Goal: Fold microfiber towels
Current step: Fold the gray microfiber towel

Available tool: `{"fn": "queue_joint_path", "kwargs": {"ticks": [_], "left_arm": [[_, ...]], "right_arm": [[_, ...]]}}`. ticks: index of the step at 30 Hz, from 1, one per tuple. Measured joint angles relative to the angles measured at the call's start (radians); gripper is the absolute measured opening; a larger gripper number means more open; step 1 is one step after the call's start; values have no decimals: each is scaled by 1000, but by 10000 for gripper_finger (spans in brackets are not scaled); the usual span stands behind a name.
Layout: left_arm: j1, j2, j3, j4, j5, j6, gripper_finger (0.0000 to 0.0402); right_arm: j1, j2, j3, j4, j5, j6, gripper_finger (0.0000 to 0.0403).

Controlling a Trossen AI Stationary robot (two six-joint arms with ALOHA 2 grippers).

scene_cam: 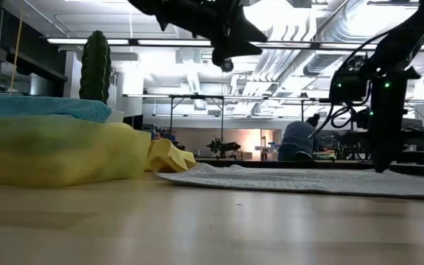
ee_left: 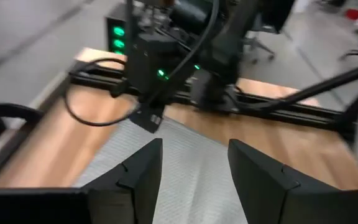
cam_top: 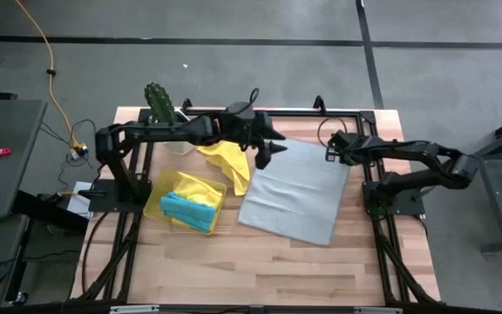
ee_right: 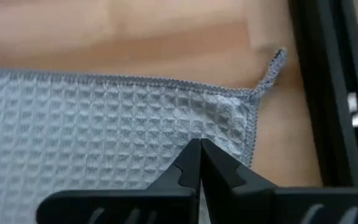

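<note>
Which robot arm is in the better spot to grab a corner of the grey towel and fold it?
Probably the right. Its tool sits shut right over the grey towel by the corner with the little loop. The left tool is open, hovering above the towel's other far corner.

A wooden table (cam_top: 260,262) carries a grey towel (cam_top: 295,192), yellow towel (cam_top: 227,161), tray (cam_top: 153,202) and cactus (cam_top: 158,103).

Pale wooden plank table (cam_top: 260,262) filling the centre of the frame, translucent yellow plastic tray (cam_top: 155,201) at its left, spiky green cactus (cam_top: 158,102) at the upper left edge, orange cable (cam_top: 49,70) trailing across the grey floor upper left, seated person (scene_cam: 297,140) far behind in the low view
</note>
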Motion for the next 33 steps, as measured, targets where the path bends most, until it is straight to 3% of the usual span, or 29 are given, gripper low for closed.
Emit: {"fn": "queue_joint_path", "kwargs": {"ticks": [3, 10, 17, 20, 26, 30, 33], "left_arm": [[1, -8, 0, 2, -54, 7, 172], [-2, -11, -1, -25, -62, 6, 172], [-3, -11, -1, -118, -62, 16, 172], [-3, -11, -1, -211, -34, 18, 172], [-56, -6, -31, -459, 11, 118, 172], [-155, -2, -129, -523, 6, 269, 172], [-243, -2, -222, -509, -116, 420, 172]], "right_arm": [[-44, 32, 0, 84, 24, -48, 0], [-129, 84, 0, 355, 26, -117, 0], [-162, -17, 14, 438, 23, -193, 0], [-154, -123, 19, 437, -68, -287, 0], [-114, -317, 19, 393, -397, -391, 0], [-61, -398, 19, 368, -442, -382, 0], [-30, -423, 19, 366, -440, -382, 0]]}}
